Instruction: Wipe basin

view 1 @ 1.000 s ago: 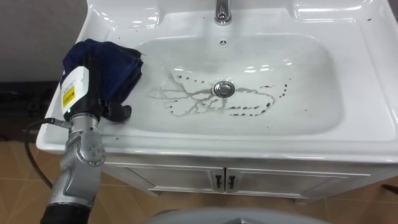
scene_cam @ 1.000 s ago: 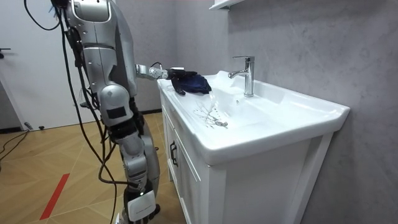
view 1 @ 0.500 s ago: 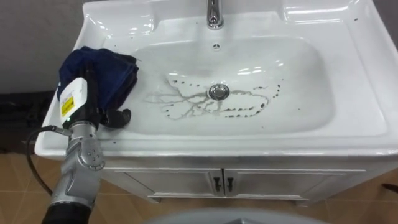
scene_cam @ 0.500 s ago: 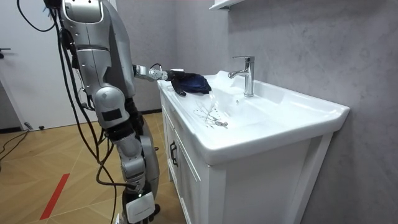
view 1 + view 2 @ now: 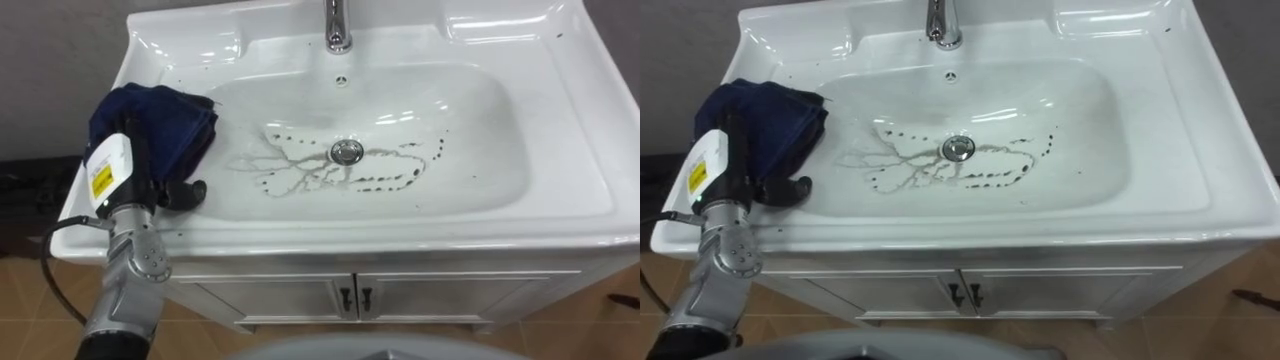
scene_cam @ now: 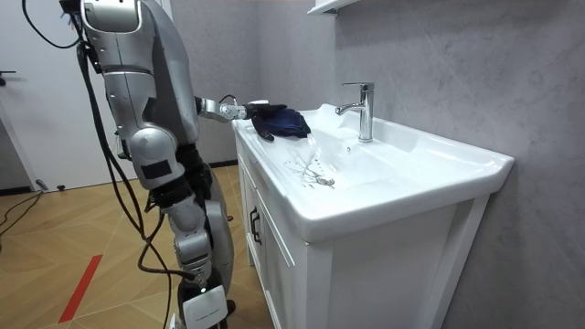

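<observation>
Blue cloth [image 5: 165,125]: bunched at left robot hand [image 5: 180,191] on the left rim of basin [image 5: 480,150], likely poised to sweep inward. Grip: fully open. Dark streaks [image 5: 300,176] ring drain [image 5: 346,152], not yet wiped.

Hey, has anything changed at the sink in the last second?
The robot's upper body leaned toward the room view's left, away from the basin. The left hand stayed with the blue cloth on the basin's left rim; the dark marks round the drain are unchanged.
</observation>
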Robot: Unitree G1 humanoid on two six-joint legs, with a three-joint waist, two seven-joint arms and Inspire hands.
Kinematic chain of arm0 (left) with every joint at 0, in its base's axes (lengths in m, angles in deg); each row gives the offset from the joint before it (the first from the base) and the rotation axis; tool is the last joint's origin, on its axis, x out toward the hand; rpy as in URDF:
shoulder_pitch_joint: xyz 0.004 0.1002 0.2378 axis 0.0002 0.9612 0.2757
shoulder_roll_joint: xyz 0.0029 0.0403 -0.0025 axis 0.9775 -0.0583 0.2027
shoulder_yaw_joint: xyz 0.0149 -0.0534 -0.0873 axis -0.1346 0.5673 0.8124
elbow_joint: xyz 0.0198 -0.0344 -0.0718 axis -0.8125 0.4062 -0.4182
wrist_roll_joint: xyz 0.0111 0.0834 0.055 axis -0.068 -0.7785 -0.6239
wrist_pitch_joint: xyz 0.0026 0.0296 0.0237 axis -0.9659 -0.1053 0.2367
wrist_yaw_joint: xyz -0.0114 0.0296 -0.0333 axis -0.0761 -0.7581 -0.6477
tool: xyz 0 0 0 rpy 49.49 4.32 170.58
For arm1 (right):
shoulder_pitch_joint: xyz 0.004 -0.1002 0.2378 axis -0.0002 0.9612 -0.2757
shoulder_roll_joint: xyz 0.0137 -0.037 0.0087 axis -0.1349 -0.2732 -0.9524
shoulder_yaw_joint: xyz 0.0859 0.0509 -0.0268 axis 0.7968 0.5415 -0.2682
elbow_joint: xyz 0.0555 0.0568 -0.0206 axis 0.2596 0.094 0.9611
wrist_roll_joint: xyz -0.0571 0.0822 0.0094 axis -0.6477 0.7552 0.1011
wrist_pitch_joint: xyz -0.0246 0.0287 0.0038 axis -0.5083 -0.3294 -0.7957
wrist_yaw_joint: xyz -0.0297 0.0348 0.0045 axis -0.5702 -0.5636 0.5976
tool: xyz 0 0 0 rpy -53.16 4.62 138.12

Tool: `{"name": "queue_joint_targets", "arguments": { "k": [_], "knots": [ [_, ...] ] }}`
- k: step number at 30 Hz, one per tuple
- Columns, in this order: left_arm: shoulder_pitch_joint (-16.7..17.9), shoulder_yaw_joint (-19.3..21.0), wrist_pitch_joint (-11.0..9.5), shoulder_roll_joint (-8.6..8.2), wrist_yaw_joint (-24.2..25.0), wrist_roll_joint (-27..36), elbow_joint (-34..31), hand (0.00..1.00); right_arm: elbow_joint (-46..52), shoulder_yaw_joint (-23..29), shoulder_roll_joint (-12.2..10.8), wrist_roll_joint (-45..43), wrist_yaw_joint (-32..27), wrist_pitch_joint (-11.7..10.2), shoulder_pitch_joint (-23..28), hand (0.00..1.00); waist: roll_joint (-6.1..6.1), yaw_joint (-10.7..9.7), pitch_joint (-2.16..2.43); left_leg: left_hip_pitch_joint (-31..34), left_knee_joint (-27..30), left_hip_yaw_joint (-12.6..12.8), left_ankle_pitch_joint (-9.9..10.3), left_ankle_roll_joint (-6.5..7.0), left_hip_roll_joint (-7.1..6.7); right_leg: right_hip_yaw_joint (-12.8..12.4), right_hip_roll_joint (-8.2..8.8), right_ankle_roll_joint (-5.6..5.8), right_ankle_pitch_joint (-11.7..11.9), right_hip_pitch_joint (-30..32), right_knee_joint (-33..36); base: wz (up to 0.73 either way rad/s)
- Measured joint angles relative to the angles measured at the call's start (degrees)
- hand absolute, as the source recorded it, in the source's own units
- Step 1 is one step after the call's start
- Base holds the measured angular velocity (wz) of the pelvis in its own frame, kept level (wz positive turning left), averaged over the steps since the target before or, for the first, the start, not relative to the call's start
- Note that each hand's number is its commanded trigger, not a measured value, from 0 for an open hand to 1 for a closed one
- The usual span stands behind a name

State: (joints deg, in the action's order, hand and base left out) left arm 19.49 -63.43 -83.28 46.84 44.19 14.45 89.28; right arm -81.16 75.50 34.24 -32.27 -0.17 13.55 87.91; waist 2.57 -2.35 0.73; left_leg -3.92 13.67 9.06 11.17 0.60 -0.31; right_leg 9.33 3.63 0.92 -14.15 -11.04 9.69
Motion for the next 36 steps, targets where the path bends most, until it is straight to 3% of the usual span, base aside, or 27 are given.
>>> {"name": "queue_joint_targets", "arguments": {
  "k": [18,24,36],
  "knots": [
    [-1.99,1.08,-0.09,0.0,0.14,0.02,2.4,0.0,-0.18,0.99,-0.02,0.91,0.44,-0.11,-0.01,0.0,-0.13,-0.36,-0.15,0.22,-0.03,0.01,-0.2,-0.44,0.48,0.13,-0.5,-0.53,0.16,0.06,-0.23,0.0],
    [-2.83,1.07,-0.12,0.0,0.27,0.01,3.35,0.0,-0.21,1.01,-0.02,1.07,0.01,-0.23,-0.02,0.0,0.01,-0.45,-0.46,0.23,0.06,-0.06,-0.2,-0.44,0.49,0.13,-0.53,-0.58,0.13,-0.01,-0.17,0.0],
    [-4.69,1.07,-0.64,-0.4,0.19,0.01,7.36,0.0,0.37,1.0,0.0,0.77,0.72,-0.57,1.16,0.0,-0.09,-0.57,-0.45,-0.11,-0.12,-0.34,-0.37,-0.62,0.51,0.25,-0.52,-0.72,0.04,-0.13,0.0,0.0]
  ]
}}
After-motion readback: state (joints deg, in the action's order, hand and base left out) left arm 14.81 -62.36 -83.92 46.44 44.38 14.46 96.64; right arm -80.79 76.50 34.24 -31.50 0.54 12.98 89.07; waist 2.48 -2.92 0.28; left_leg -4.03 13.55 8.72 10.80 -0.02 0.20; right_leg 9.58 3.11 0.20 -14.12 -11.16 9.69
